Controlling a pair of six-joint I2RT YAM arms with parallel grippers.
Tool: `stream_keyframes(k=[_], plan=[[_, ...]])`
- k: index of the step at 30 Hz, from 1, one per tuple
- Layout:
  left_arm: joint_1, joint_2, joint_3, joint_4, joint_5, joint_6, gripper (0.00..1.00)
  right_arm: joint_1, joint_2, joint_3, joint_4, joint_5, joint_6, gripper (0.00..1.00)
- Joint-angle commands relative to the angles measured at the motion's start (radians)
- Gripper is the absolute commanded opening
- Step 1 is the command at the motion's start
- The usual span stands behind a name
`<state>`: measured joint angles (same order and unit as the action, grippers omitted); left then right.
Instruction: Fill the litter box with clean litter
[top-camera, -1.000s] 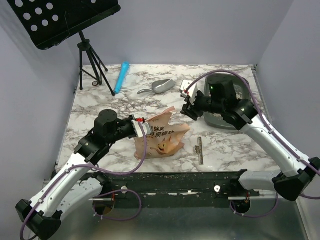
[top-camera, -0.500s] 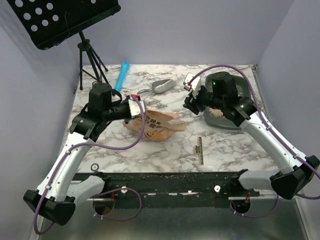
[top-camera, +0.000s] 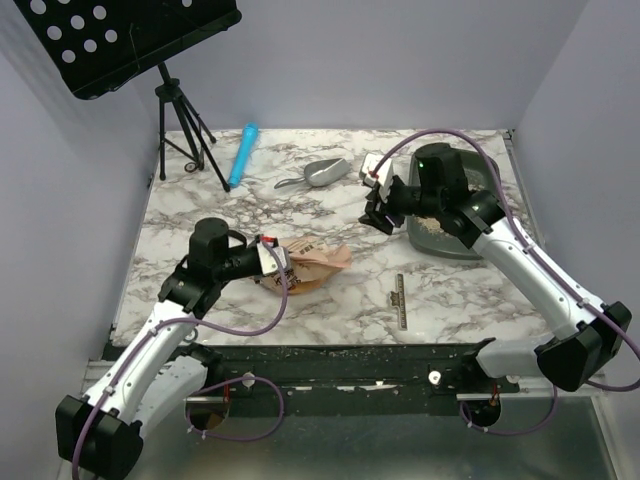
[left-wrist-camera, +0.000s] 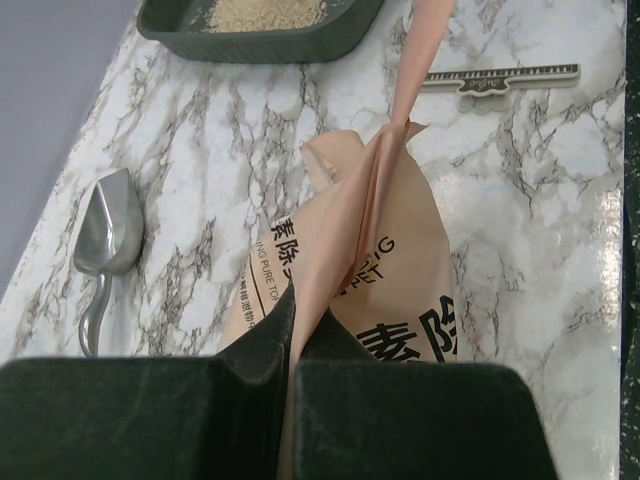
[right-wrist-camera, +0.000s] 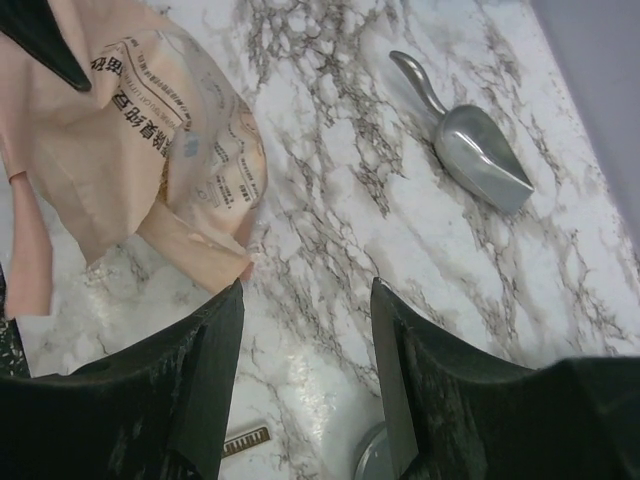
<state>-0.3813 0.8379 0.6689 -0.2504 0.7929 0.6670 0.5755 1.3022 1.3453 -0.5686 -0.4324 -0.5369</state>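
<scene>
A dark grey-green litter box (top-camera: 442, 246) sits at the right rear of the marble tabletop (top-camera: 200, 205). A shallow layer of pale clean litter (top-camera: 432, 226) covers its floor, so the filling appears largely done. The orange-pink bag (top-camera: 312, 262) lies slack mid-tabletop, well apart from the box, pinched by the clenched left hand (top-camera: 275, 258). The right hand (top-camera: 375, 205) hovers released and empty beside the box.
</scene>
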Motion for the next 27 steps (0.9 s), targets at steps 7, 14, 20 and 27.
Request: stream_keyframes(k=[7, 14, 20, 27], plan=[[-0.005, -0.221, -0.158, 0.319, -0.125, -0.254, 0.0, -0.003, 0.15, 0.055, -0.121, -0.279, -0.214, 0.64], [-0.007, -0.416, -0.259, 0.323, -0.267, -0.317, 0.0, 0.001, 0.233, 0.104, -0.139, -0.361, -0.293, 0.64], [-0.007, -0.522, -0.328, 0.364, -0.36, -0.348, 0.0, 0.027, 0.287, 0.114, -0.126, -0.401, -0.316, 0.64], [-0.01, -0.536, -0.348, 0.39, -0.351, -0.363, 0.0, 0.073, 0.359, 0.138, -0.044, -0.387, -0.279, 0.64]])
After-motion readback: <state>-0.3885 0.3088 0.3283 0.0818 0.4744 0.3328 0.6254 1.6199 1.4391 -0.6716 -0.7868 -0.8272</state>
